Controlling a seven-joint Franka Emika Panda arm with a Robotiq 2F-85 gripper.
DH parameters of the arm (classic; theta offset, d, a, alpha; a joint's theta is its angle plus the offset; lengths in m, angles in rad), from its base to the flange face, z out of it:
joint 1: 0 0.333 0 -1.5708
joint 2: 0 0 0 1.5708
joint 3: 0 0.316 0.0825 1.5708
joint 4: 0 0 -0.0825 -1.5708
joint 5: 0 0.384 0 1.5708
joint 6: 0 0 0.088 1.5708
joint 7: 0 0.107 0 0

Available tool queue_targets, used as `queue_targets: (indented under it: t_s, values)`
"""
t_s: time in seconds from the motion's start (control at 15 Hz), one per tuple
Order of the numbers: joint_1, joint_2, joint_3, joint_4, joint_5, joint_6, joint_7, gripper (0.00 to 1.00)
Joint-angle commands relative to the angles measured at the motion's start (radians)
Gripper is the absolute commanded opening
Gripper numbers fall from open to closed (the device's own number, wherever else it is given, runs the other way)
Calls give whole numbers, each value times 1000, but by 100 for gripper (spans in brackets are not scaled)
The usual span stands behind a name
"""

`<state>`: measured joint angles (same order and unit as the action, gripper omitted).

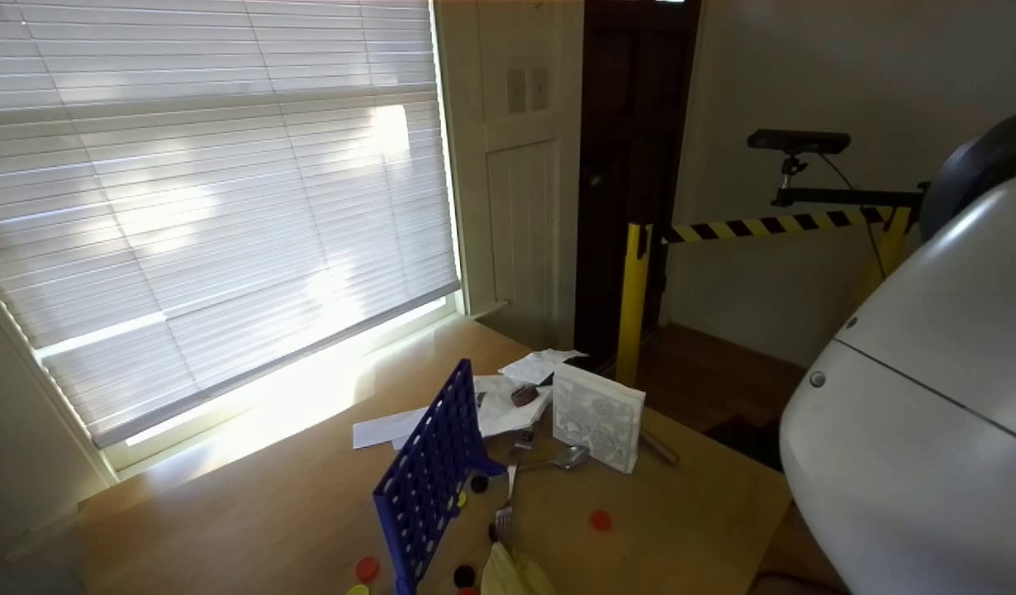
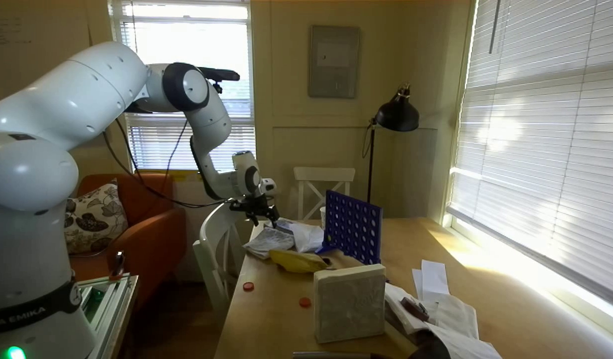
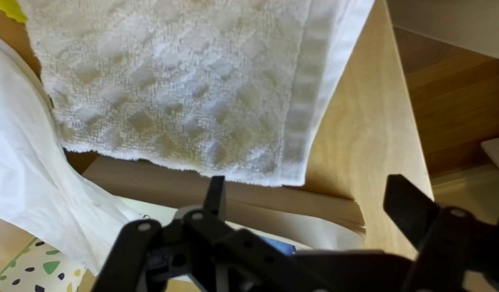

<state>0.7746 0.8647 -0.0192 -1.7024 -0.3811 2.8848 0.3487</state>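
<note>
My gripper [image 3: 308, 186] is open, with nothing between its fingers. In an exterior view the gripper [image 2: 264, 218] hangs above the far corner of the table. A whitish textured towel [image 3: 184, 89] lies just ahead of the fingers; its lower edge is close to the left fingertip in the picture. The towel also shows in an exterior view [image 2: 270, 243]. Below it is an open book or stack of pages [image 3: 274, 202] with curled sheets, partly hidden by the gripper. A white cloth or bag [image 3: 38, 162] lies at the left. I cannot tell whether the gripper touches anything.
A blue upright game rack [image 1: 434, 467] [image 2: 354, 227] stands on the table [image 2: 266, 319]. Near it are a yellow item [image 2: 297, 261], red discs [image 2: 305, 302], a white square block [image 2: 350, 304], a spoon [image 1: 571, 457] and papers [image 2: 456, 314]. A white chair [image 2: 212, 259] stands at the table edge.
</note>
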Motion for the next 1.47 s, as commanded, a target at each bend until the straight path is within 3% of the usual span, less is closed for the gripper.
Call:
queue_targets:
  t_s: [0.0,0.27,0.73,1.2,1.27,1.4]
  values:
    - [64,-7,-61,2,41,-15,1,100]
    - [128,-24,-124,-22,57,-94,49,100]
    - [169,-15,-188,3,33,-215,119,100]
    - [159,-23,-187,10,23,-302,124,100]
    - [160,-26,-187,8,19,-308,125,75]
    - [160,-33,-189,2,11,-315,123,66]
